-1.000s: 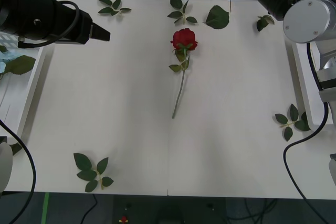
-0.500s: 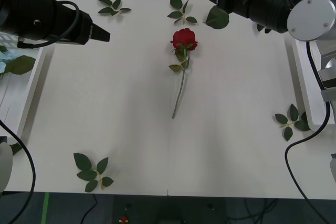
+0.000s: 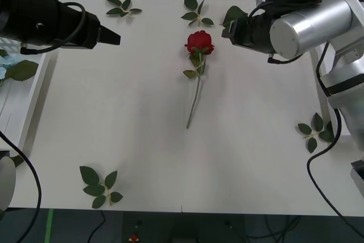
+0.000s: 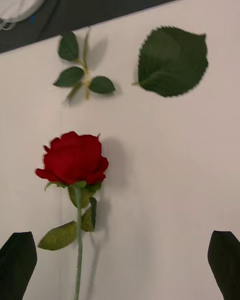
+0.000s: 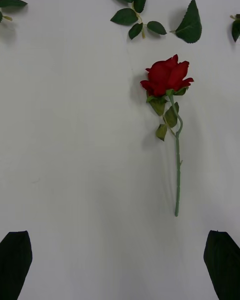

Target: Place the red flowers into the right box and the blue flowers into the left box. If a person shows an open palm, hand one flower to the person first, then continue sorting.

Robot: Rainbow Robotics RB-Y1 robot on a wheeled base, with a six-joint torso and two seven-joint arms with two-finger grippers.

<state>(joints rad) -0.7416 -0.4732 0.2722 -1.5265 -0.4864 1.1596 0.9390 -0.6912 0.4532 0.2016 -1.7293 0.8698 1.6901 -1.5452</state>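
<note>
Red rose (image 3: 199,42) whole in front view — stem cropped at right wrist

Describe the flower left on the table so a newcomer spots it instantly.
On the white table, look toward the far middle. The red rose lies flat there, stem pointing toward the robot. Everything around it is loose green leaf sprigs; it alone has a red bloom.

bright, even overhead light — soft shadows beside the rose (image 3: 199,42), slight blur.
</note>
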